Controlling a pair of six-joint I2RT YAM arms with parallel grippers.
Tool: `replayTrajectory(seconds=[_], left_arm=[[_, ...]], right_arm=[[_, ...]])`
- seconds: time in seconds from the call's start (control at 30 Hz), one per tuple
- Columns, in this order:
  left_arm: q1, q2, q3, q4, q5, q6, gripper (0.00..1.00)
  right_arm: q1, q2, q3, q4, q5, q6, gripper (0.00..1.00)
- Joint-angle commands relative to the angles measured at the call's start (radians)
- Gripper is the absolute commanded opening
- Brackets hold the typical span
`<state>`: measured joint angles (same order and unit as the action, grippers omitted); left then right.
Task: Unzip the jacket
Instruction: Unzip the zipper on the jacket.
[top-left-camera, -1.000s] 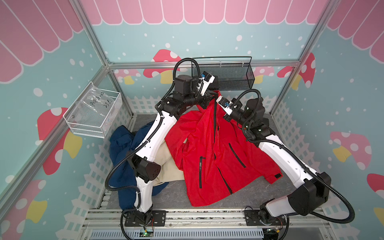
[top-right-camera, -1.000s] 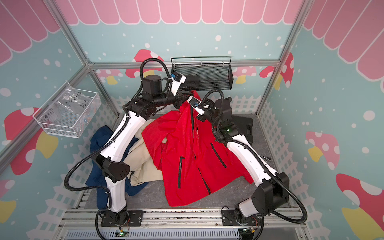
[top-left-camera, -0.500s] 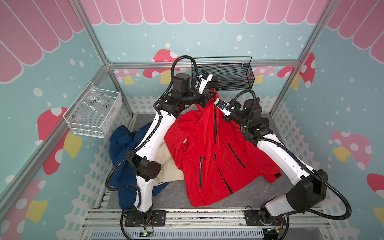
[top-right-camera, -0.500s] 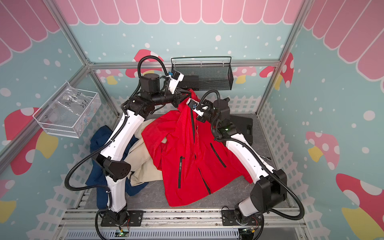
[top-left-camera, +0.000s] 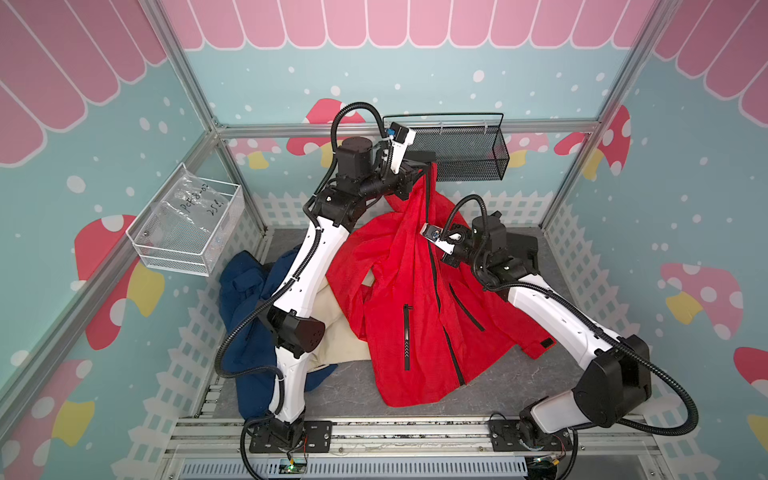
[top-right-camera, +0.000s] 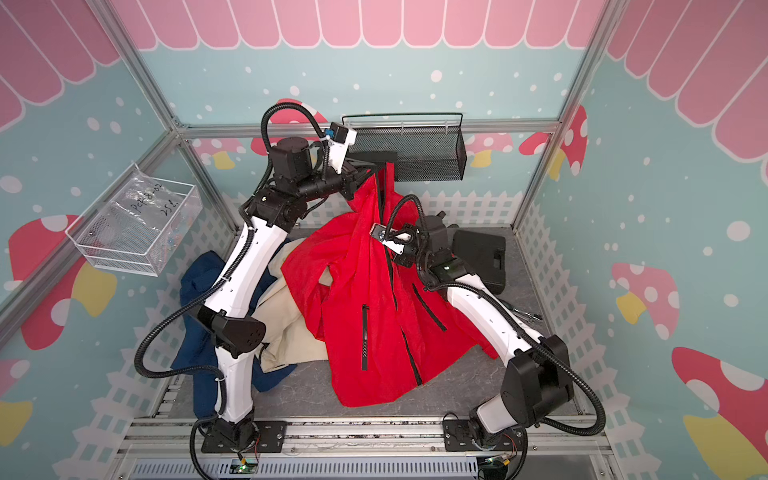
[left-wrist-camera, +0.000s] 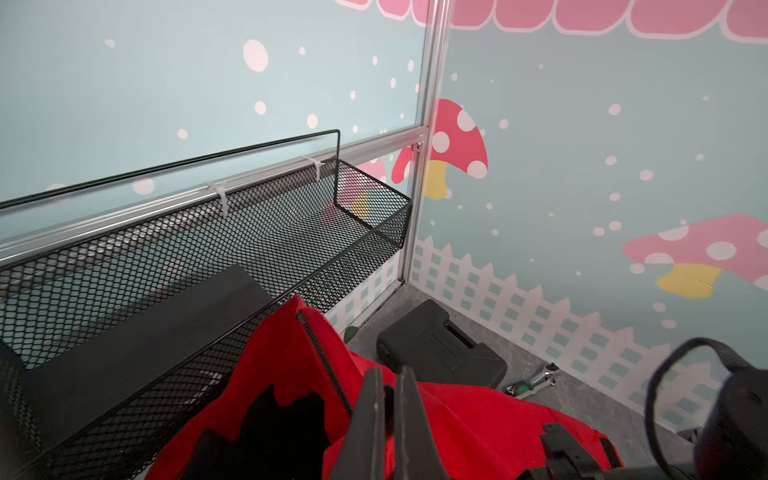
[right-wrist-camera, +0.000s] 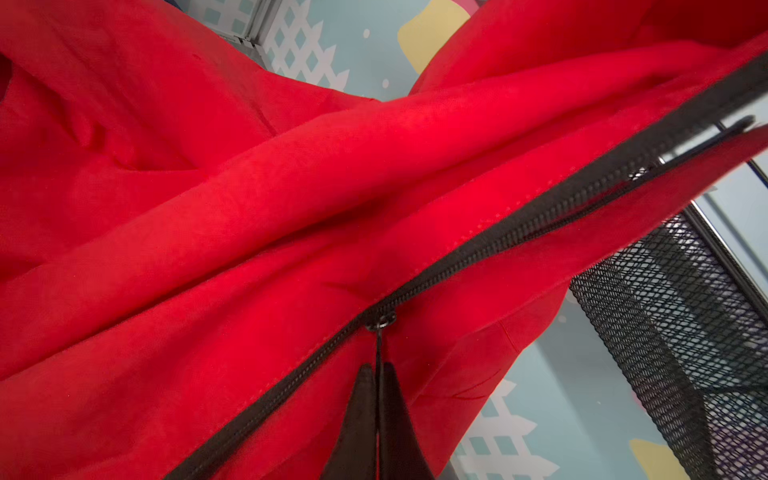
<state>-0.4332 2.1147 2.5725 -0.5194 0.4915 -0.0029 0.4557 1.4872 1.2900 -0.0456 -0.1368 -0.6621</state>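
The red jacket hangs from its collar, its lower part spread on the grey floor. My left gripper is shut on the collar's red cloth, held high by the black mesh basket. Lower down the front, my right gripper is shut on the zipper pull below the slider. The black zipper teeth run from the slider toward the collar and part near the top.
A black mesh basket hangs on the back rail. A white wire basket is on the left wall. Blue and beige garments lie under the left arm. A black case and a small tool lie at the right.
The left gripper has lifted the collar a little higher. The right gripper has moved down along the zipper toward the front, away from the collar.
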Motion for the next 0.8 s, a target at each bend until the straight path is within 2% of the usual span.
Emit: replayTrajectory(seconds=[0.0, 0.23, 0.77], left_arm=[[0.018, 0.018, 0.044, 0.215, -0.085, -0.034, 0.0], [0.017, 0.065, 0.048, 0.309, -0.187, -0.005, 0.0], [0.073, 0.127, 0.043, 0.437, -0.217, -0.045, 0.0]], right_arm=[[0.017, -0.033, -0.04, -0.077, 0.031, -0.019, 0.0], [0.039, -0.095, -0.123, -0.105, 0.091, -0.036, 0.0], [0.088, -0.183, -0.274, -0.195, 0.24, -0.001, 0.0]])
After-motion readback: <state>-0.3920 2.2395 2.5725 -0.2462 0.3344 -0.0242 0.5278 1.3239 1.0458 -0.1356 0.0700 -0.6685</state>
